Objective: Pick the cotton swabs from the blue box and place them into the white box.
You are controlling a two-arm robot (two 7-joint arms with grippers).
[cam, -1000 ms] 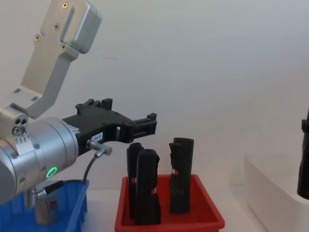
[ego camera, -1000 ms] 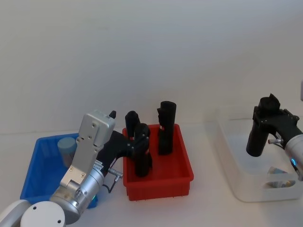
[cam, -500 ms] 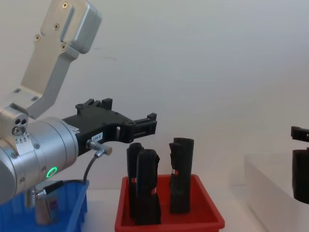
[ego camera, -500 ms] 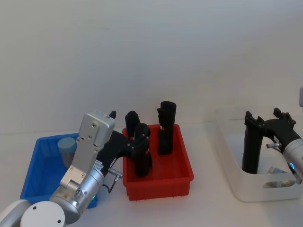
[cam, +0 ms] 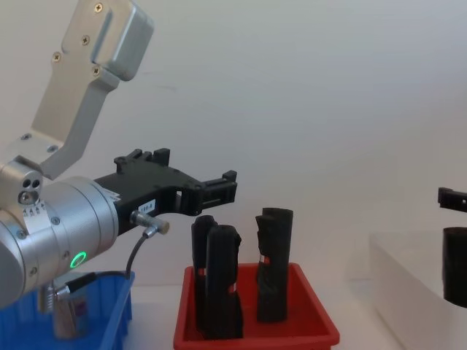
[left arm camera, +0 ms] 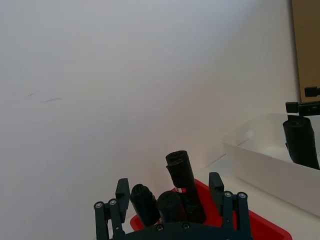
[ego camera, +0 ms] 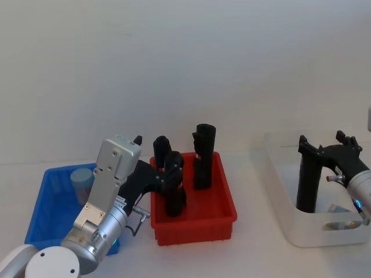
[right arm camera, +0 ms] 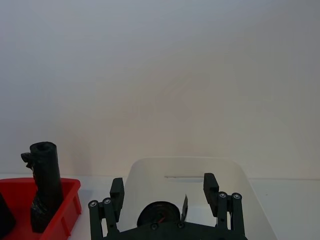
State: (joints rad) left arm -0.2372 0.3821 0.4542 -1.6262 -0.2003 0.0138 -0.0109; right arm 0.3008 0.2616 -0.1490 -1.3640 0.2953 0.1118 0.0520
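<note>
White wall fills the upper half of the head view, with a pale table below. At lower left sits the blue box, and one jar of cotton swabs with a pale grey lid stands upright in its far corner. In the chest view the same jar shows at the bottom left edge, inside the blue rim and partly behind the arm.

At lower centre of the head view is a red tray holding three black upright objects, two close together on its left side and one taller at the back.

At right of the head view stands the white box, open at the top. A fourth black object stands upright inside it, and a label-banded item lies on the box floor at the lower right, too small to identify.

The left gripper hangs just beside the red tray's left edge, over the gap between blue box and tray; its silver arm rises from the lower left corner. In the left wrist view its fingers are spread wide with nothing between them.

The right gripper is above the white box at the right edge of the head view. In the right wrist view its fingers stand apart on either side of the black object's top, not pressing it
</note>
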